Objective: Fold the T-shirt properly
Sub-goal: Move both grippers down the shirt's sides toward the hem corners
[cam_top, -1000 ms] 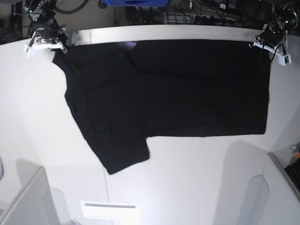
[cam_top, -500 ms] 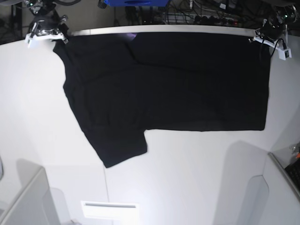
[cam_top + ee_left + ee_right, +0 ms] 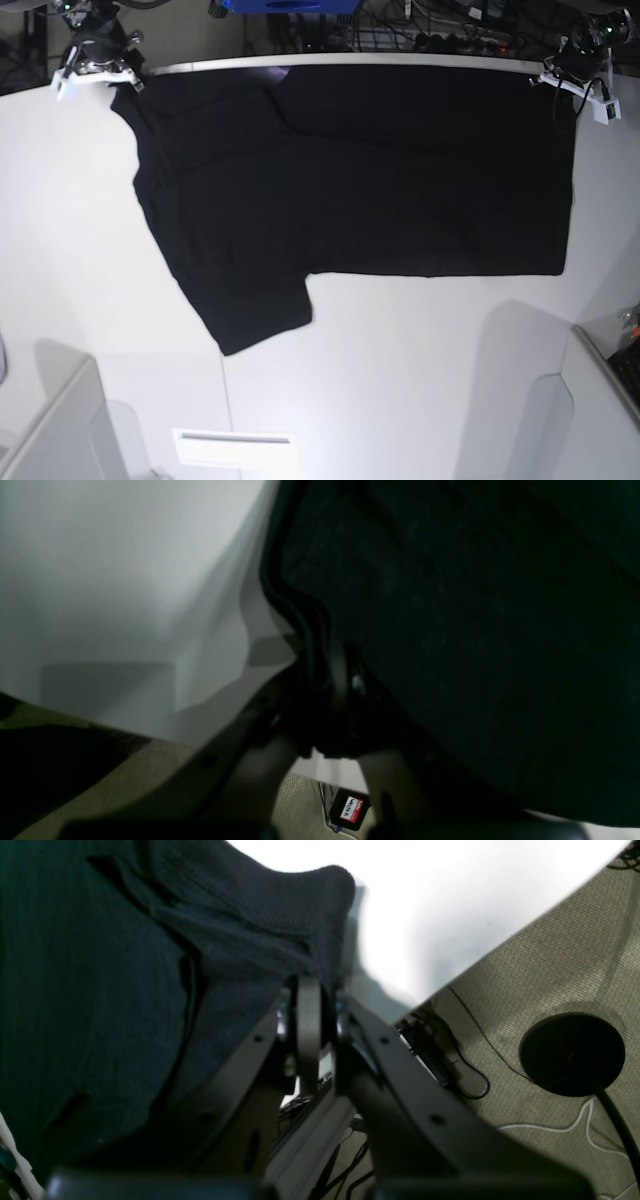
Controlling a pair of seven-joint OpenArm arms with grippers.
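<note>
T-shirt (image 3: 380, 170): plain black, no print shown
Table (image 3: 400, 380): white
Floor (image 3: 560, 965): beige, woven texture
Cables (image 3: 470, 1065): black, one white
Tag (image 3: 350, 807): red and white, on black
Bin (image 3: 290, 5): blue

1. White table (image 3: 400, 360): a broad, pale, glossy surface filling most of the base view; its far edge runs as a bright strip along the top.
2. Grey panel (image 3: 60, 425): near left corner, angled, casting a shadow on the table.
3. Second grey panel (image 3: 600, 390): near right corner, likewise angled.
4. White slotted plate (image 3: 235, 447): at the near edge, left of centre.
5. Blue object (image 3: 290, 5): beyond the far edge, partly cut off by the frame.
6. Tangle of dark cables (image 3: 440, 28): beyond the far edge, toward the right.
7. Beige carpet (image 3: 540, 965): below table level, with a round black disc (image 3: 572, 1054) and thin cables lying on it.
8. Small red-and-white label (image 3: 350, 807): on the floor below the table edge; its text is illegible.
</note>
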